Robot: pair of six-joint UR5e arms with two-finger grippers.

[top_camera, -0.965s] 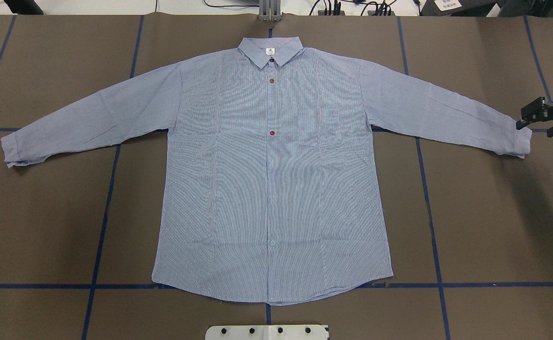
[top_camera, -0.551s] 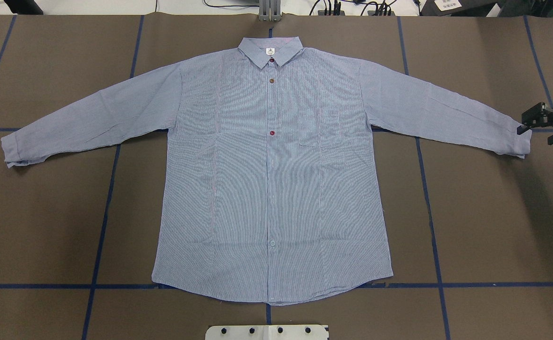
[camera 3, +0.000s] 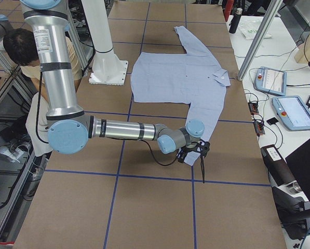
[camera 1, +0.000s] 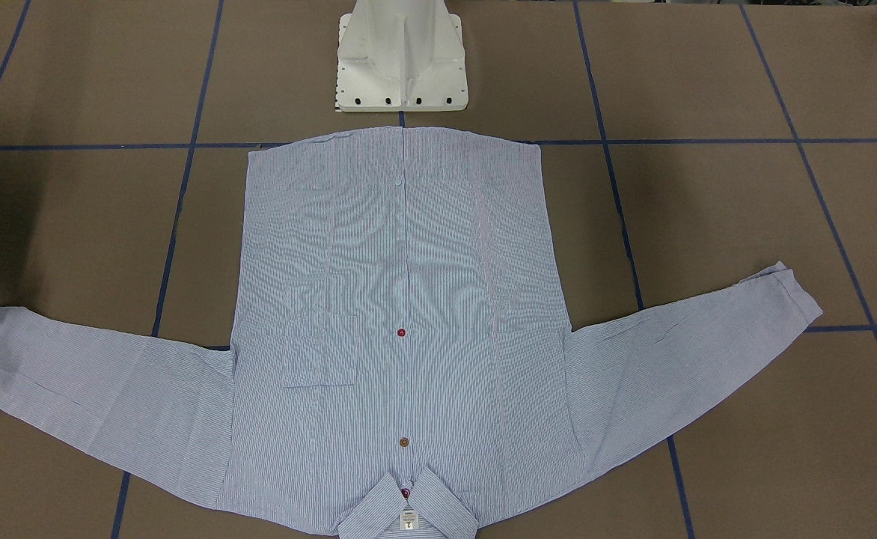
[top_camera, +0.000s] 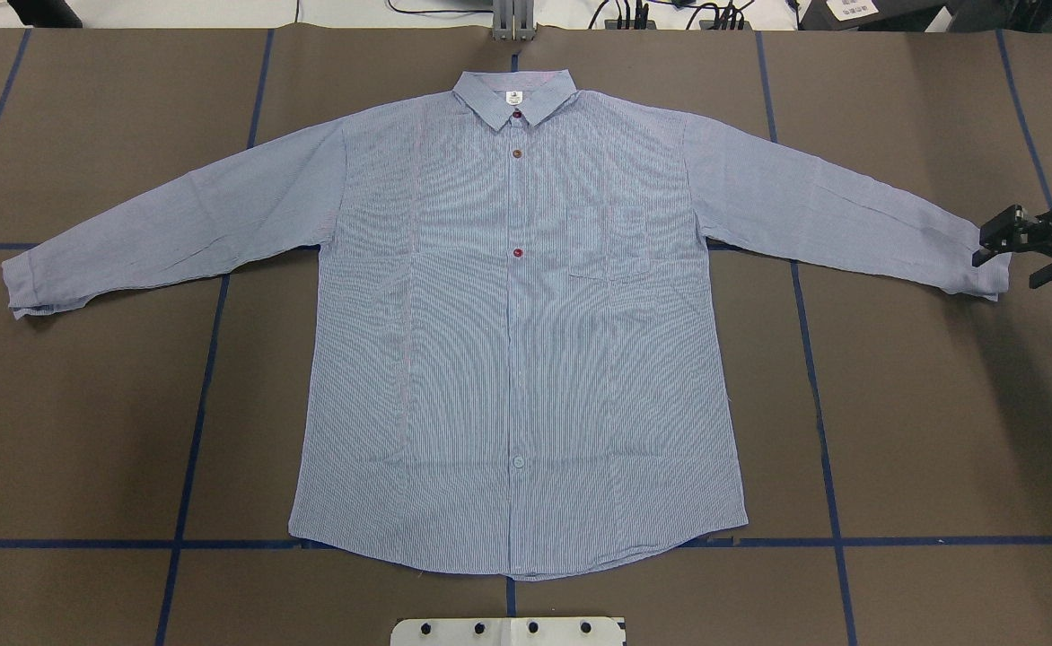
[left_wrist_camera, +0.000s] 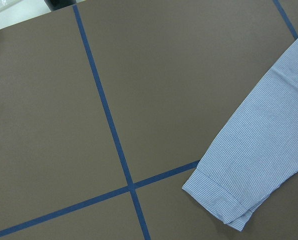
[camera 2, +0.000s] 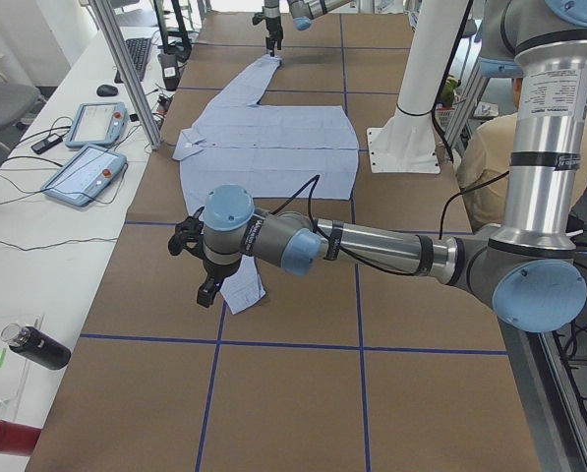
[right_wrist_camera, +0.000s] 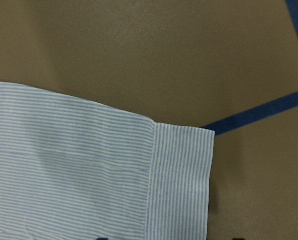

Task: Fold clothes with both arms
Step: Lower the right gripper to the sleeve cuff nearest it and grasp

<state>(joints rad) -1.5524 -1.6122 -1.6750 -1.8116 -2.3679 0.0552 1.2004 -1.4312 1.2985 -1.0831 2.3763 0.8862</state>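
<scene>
1. Shirt (top_camera: 508, 359): light blue with fine pinstripes. It lies flat and front up on the table (top_camera: 77, 422), buttoned, with the collar at the far side from the robot and both sleeves spread outward.
2. Right gripper (top_camera: 1011, 262): it sits at the end of the sleeve on the robot's right. The jaws are wide apart, straddling the right cuff (right_wrist_camera: 181, 180) and gripping nothing.
3. Left gripper (camera 2: 206, 280): it hangs in the air off to the side, beyond the left cuff (camera 2: 242, 292). Only a side view shows it, with its jaws wide open.
4. Table covering: brown, marked in a grid by blue tape lines (top_camera: 194, 422).
5. Pedestal base (camera 1: 401, 67): white, just beyond the shirt's hem.
</scene>
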